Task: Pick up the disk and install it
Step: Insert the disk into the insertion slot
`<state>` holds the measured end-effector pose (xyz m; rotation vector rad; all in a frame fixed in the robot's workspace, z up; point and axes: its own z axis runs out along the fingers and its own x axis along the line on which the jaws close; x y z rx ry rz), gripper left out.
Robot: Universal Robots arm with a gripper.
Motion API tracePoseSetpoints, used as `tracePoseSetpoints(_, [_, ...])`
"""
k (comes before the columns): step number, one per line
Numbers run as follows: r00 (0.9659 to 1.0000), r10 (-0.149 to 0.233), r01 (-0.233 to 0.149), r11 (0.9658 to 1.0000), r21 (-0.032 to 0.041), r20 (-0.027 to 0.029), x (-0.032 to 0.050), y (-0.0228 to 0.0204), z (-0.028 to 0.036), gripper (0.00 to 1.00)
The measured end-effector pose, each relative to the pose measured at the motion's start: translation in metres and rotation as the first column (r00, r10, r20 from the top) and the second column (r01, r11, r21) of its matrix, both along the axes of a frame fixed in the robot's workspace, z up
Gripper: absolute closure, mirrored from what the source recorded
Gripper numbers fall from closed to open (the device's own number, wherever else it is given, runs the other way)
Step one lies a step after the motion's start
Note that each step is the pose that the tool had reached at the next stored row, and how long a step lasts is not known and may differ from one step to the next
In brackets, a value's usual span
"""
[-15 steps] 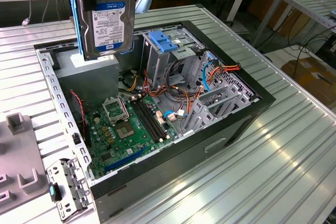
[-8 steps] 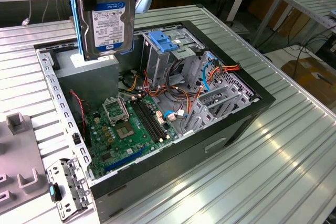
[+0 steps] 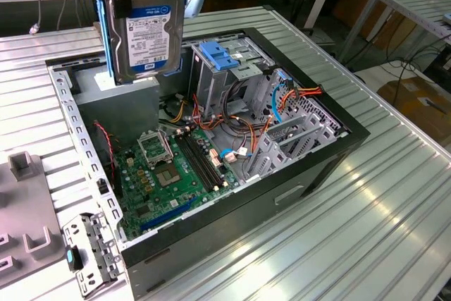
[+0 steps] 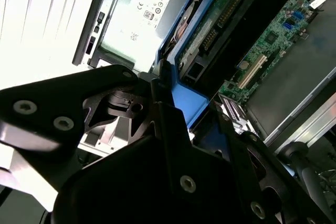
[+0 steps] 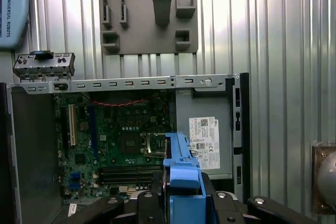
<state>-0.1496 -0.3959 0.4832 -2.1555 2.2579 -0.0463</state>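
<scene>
Overhead, jaws clamp the disk (image 3: pixel 150 29) above the open case (image 3: pixel 232 227) housing a motherboard (image 3: pixel 176 167).

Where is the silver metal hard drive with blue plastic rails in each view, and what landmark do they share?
Exterior view: the silver hard drive hangs upright above the open black computer case, at the exterior view's left.
Second wrist view: edge-on, beside the grey box with a white sticker.
First wrist view: edge-on, before the green motherboard.
Shared landmark: that green motherboard.
</scene>
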Motion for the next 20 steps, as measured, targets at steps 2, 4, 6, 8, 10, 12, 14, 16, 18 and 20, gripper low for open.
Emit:
tracePoseSetpoints(2, [1.0000, 0.000, 0.000, 1.0000, 0.0000, 0.0000, 0.0000, -0.0016, 0.0000, 0.63])
tracePoseSetpoints(4, [1.0000, 0.000, 0.000, 1.0000, 0.0000, 0.0000, 0.0000, -0.0031, 0.0000, 0.63])
tracePoseSetpoints(6, [1.0000, 0.000, 0.000, 1.0000, 0.0000, 0.0000, 0.0000, -0.0047, 0.0000, 0.63])
tracePoseSetpoints(8, [1.0000, 0.000, 0.000, 1.0000, 0.0000, 0.0000, 0.0000, -0.0063, 0.0000, 0.63])
tracePoseSetpoints(10, [1.0000, 0.000, 0.000, 1.0000, 0.0000, 0.0000, 0.0000, -0.0084, 0.0000, 0.63])
tracePoseSetpoints(12, [1.0000, 0.000, 0.000, 1.0000, 0.0001, 0.0000, 0.0000, -0.0104, 0.0000, 0.63])
tracePoseSetpoints(14, [1.0000, 0.000, 0.000, 1.0000, 0.0000, 0.0000, 0.0000, -0.0130, 0.0000, 0.63])
tracePoseSetpoints(16, [1.0000, 0.000, 0.000, 1.0000, 0.0000, 0.0000, 0.0000, -0.0154, 0.0000, 0.63])
tracePoseSetpoints(18, [1.0000, 0.000, 0.000, 1.0000, 0.0000, 0.0000, 0.0001, -0.0185, 0.0000, 0.63])
tracePoseSetpoints(20, [1.0000, -0.001, 0.001, 1.0000, 0.0000, 0.0000, 0.0003, -0.0210, 0.0000, 0.63])
